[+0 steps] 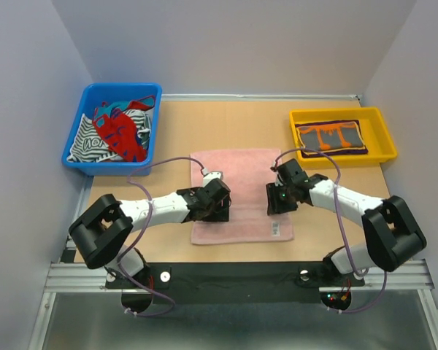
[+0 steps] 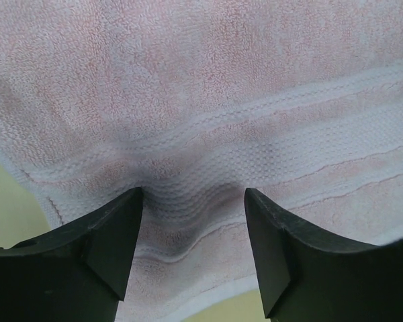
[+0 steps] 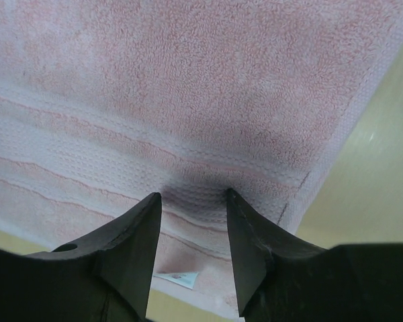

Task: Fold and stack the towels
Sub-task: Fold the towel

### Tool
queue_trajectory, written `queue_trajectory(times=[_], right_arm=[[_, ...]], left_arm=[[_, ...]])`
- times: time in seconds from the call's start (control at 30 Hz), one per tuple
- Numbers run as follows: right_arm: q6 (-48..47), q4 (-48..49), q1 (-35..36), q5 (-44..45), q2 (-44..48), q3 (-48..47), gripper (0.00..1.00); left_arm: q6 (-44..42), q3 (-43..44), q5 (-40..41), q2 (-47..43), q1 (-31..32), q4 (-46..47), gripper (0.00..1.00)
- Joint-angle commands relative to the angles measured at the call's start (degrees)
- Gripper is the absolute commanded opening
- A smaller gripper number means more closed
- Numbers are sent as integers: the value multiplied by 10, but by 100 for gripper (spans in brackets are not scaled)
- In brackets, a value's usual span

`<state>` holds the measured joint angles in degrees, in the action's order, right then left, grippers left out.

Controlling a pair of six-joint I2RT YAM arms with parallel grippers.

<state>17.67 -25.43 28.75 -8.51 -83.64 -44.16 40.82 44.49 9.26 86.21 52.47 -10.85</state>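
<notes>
The pale pink towel point(image 1: 244, 171) lies flat in the middle of the table. My left gripper point(image 1: 219, 207) is open, its tips pressed down on the towel's near left part. In the left wrist view the towel point(image 2: 208, 80) has a small wrinkle in its hem between the open gripper's point(image 2: 193, 194) fingers. My right gripper point(image 1: 277, 200) is open on the towel's near right part. In the right wrist view it point(image 3: 193, 194) presses the towel point(image 3: 188, 80) near the side edge. The grey-and-orange towel point(image 1: 330, 136) lies on the dark purple one point(image 1: 328, 122) in the yellow tray point(image 1: 343, 111).
A blue bin point(image 1: 84, 109) at the back left holds red and striped cloths point(image 1: 120, 131). A white label point(image 1: 276, 228) sits at the pink towel's near right corner and also shows in the right wrist view point(image 3: 176, 276). Grey walls enclose the table on three sides.
</notes>
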Motion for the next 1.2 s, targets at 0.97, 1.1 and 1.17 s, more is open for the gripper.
queue_trajectory(times=[0.97, 1.1, 1.17], right_arm=[[-218, 10, -16, 177, -55, -321, 100], [-303, 10, -63, 99, -132, -355, 90], [-343, 5, -100, 41, -166, -365, 82]], left_arm=[[-365, 174, 21, -129, -265, -22, 99], [-394, 166, 23, -108, -269, 0, 98], [-402, 153, 31, -99, -270, 12, 98]])
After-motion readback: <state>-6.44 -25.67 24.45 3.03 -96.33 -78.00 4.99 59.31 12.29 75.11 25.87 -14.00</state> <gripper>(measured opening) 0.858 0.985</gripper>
